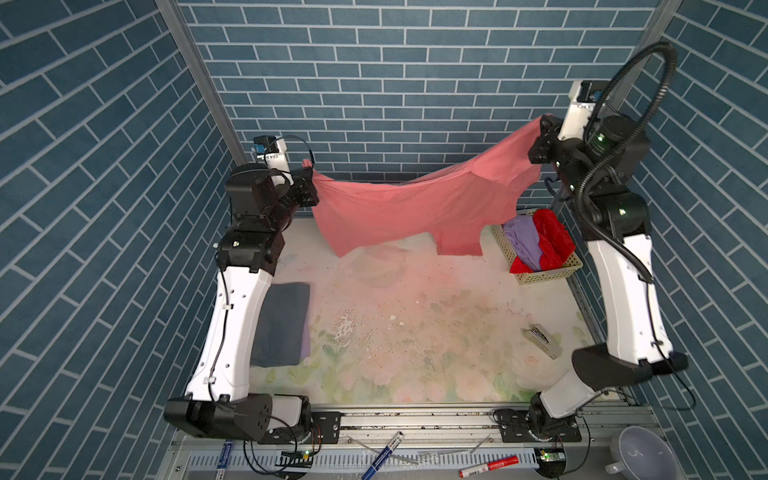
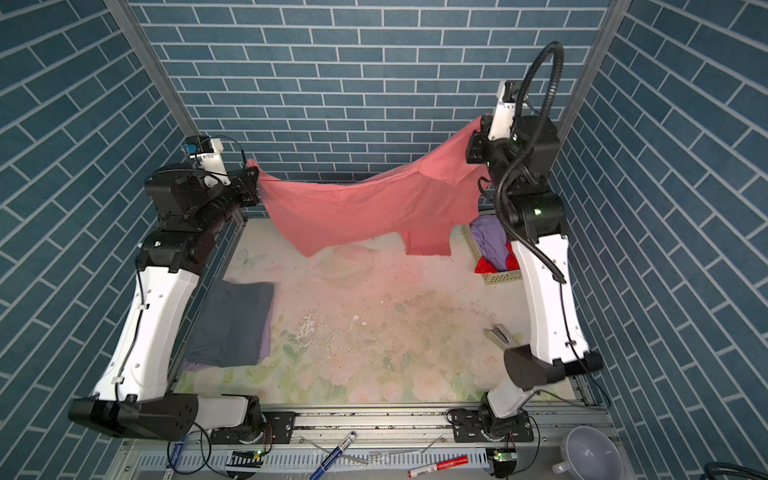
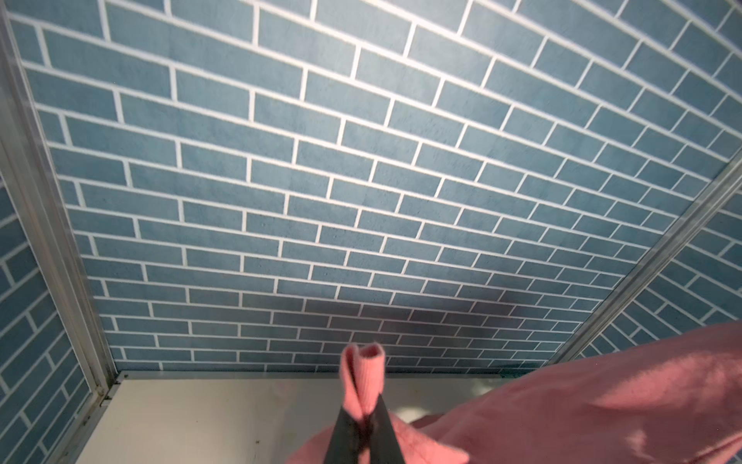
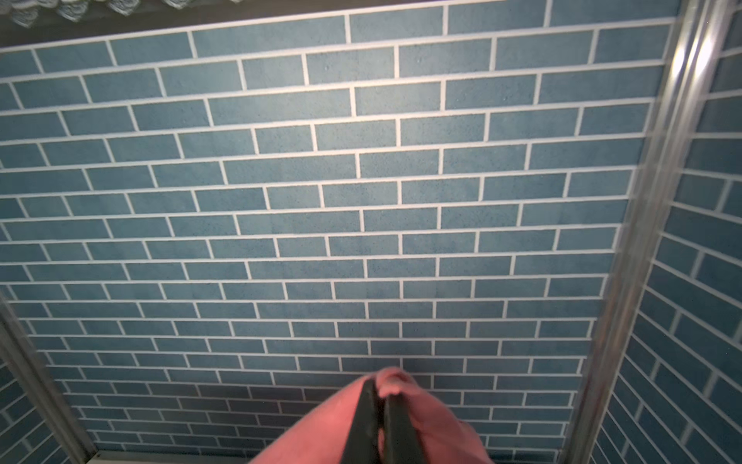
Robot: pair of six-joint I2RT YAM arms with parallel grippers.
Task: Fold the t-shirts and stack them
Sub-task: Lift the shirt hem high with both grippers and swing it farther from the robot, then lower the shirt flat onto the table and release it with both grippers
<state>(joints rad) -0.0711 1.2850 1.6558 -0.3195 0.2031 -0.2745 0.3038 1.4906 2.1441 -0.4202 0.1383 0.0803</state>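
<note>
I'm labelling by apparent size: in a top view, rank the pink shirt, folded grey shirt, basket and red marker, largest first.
1. pink shirt, clearly largest; it hangs lifted, so nearness may add to that.
2. folded grey shirt and basket: too alike to rank.
3. red marker, smallest.

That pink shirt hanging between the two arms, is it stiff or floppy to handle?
Probably floppy: the pink shirt sags between the left gripper and right gripper. Likely light too, since small pinches hold it up.
</note>
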